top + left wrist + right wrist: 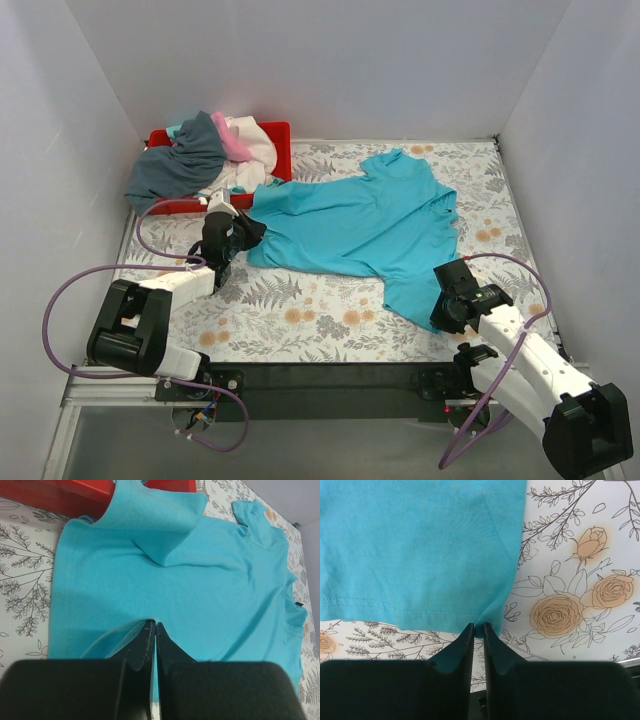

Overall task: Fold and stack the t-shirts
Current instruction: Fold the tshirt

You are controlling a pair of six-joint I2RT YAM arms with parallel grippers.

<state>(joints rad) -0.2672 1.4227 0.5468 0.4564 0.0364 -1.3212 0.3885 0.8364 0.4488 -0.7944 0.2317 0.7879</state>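
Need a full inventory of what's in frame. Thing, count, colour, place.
turquoise t-shirt: 1, turquoise, spread across mid-table
grey t-shirt: 1, slate grey, heaped in tray, draping over its left edge
white t-shirt: 1, white, same heap
pink t-shirt: 1, pink, in the heap, mostly hidden
red tray: 1, red, table's far-left corner
table: 1, floral print
cables: 2, purple, one per arm
left fingers: black, shut on turquoise t-shirt's left edge
right fingers: black, shut on its near sleeve corner
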